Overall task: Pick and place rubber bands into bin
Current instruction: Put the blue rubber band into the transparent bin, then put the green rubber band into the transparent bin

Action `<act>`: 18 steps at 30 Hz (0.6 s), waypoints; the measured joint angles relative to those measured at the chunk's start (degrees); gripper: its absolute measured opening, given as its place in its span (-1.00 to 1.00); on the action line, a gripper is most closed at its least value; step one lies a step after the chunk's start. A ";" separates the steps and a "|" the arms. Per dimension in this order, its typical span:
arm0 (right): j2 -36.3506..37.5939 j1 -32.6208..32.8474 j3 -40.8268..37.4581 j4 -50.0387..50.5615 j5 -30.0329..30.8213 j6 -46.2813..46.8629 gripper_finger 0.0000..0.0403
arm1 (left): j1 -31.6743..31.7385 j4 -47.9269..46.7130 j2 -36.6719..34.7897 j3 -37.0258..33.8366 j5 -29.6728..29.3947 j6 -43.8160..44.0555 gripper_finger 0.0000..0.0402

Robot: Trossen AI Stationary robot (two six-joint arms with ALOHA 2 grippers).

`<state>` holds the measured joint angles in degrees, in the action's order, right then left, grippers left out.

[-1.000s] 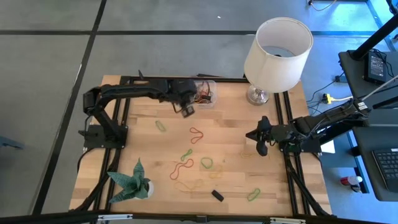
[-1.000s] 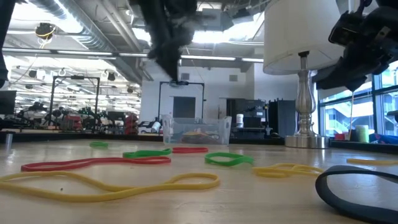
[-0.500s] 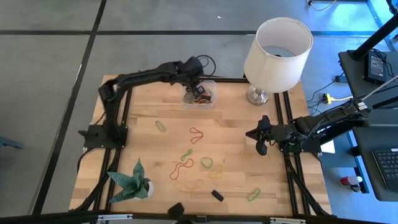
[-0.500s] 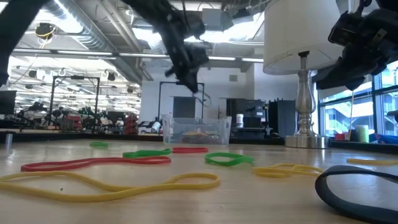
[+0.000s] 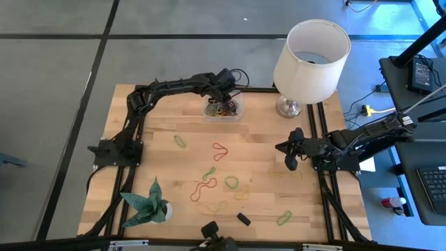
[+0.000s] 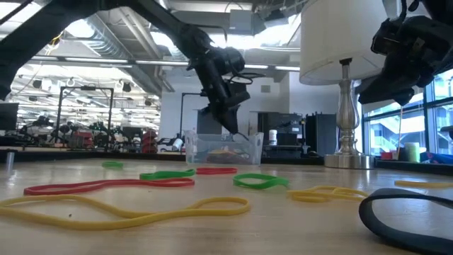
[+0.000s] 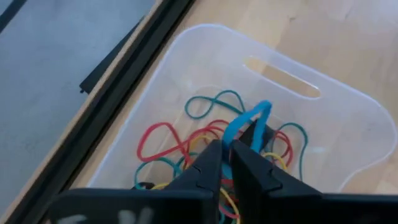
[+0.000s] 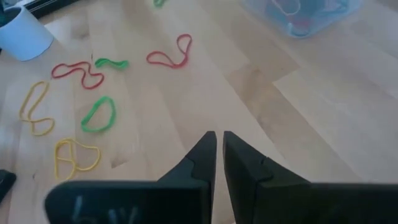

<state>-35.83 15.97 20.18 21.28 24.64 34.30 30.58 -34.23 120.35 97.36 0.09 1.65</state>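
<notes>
My left gripper (image 5: pixel 224 96) (image 6: pixel 233 126) hangs over the clear bin (image 5: pixel 223 109) (image 6: pixel 223 147) at the table's far edge, shut on a blue rubber band (image 7: pixel 249 119). Several red, teal and yellow bands (image 7: pixel 174 146) lie on the bin's floor. More rubber bands lie flat on the table: red (image 5: pixel 221 150) (image 8: pixel 171 55), green (image 5: pixel 231 183) (image 8: pixel 99 113), yellow (image 5: pixel 212 207) (image 6: pixel 127 209). My right gripper (image 5: pixel 291 162) (image 8: pixel 219 142) hovers shut over the table's right side, touching nothing. My left gripper pinches the blue rubber band between its two fingertips (image 7: pixel 211 155), coming from above and pointing down into the bin. A loop of the band (image 7: pixel 258 111) sticks out past the fingertips, above the bands on the bin's floor (image 7: pixel 205 134).
A white lampshade on a metal stand (image 5: pixel 311 52) stands at the far right corner beside the bin. A green paper plant (image 5: pixel 146 202) sits at the near left. A small black block (image 5: pixel 243 218) lies near the near edge. Bare wood (image 5: pixel 265 129) lies between bin and right gripper.
My left gripper has shifted a little from beside the bin to over it, and then come down toward its opening, staying shut on the band. My right arm has kept still.
</notes>
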 joint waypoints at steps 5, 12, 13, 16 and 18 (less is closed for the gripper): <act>0.00 -0.97 0.00 -0.04 -0.02 -0.14 -0.84 | -0.03 -0.36 -0.12 0.00 0.06 0.35 -0.61; -0.02 -0.97 0.00 -0.02 -0.13 -1.88 -0.84 | -0.57 -1.66 -2.65 0.00 -0.02 2.61 -0.37; -0.02 -0.97 0.00 -0.02 -0.13 -1.94 -0.84 | -0.73 -2.65 -3.45 0.00 -0.05 3.89 -0.36; -0.04 -0.97 0.00 -0.07 -0.20 -1.86 -0.84 | -1.70 -5.16 -6.59 0.00 0.39 7.33 -0.39; -0.04 -0.97 0.00 -0.26 -0.24 -1.72 -0.84 | -2.93 -6.73 -9.02 0.00 0.41 7.43 -0.46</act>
<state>-35.88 15.00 20.18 21.01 24.40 32.58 27.65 -40.95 111.34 97.37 0.51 9.08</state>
